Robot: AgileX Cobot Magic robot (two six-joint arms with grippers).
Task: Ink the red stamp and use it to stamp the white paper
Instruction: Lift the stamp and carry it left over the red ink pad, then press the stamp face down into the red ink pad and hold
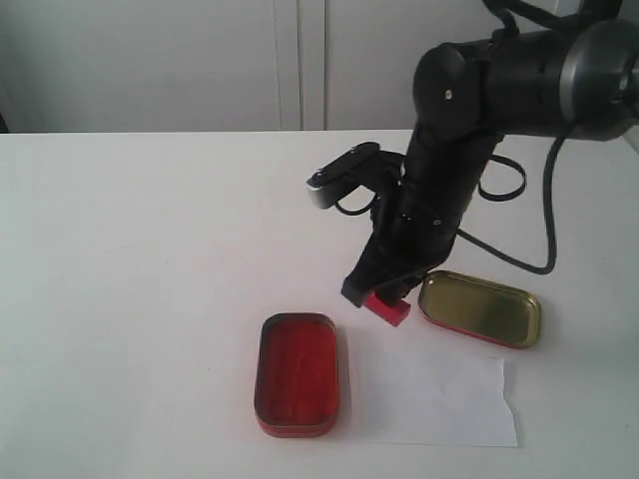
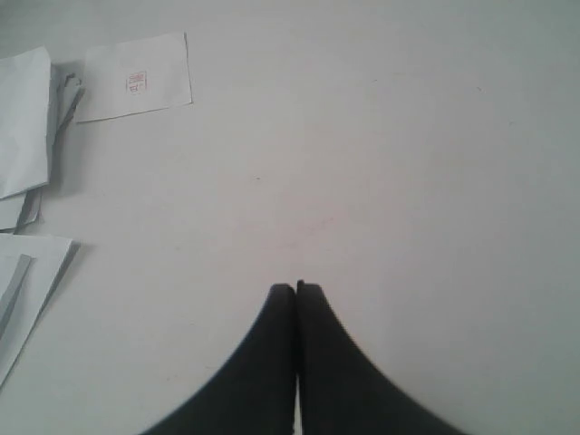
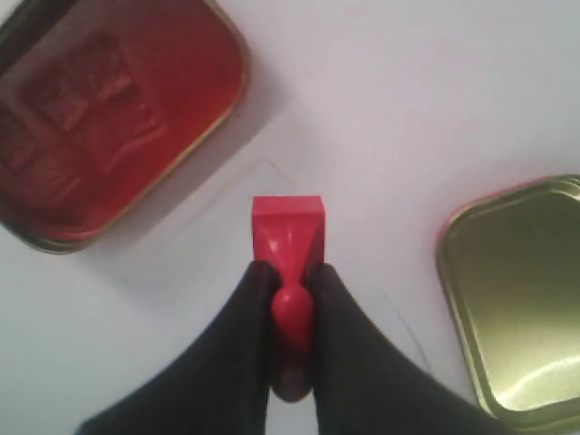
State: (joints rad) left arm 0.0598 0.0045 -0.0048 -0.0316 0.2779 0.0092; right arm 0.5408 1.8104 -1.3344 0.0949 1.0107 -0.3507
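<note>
My right gripper [image 1: 384, 295] is shut on the knobbed handle of the red stamp [image 1: 387, 308], which hangs just above the table between the two tins. In the right wrist view the stamp [image 3: 286, 237] points its flat base down, with my right gripper [image 3: 290, 272] pinching the handle. The white paper [image 1: 434, 394] lies at the front, right of the ink tin, its top edge below the stamp. The red ink-filled oblong tin [image 1: 297, 373] lies open at the front centre. My left gripper [image 2: 296, 290] is shut on nothing over bare table; it does not show in the exterior view.
The gold-lined tin lid [image 1: 480, 307] lies right of the stamp, close to my right arm. Several white sheets [image 2: 23, 118] and a stamped slip [image 2: 136, 77] lie near the left gripper. The table's far edge [image 1: 200, 133] meets a white wall.
</note>
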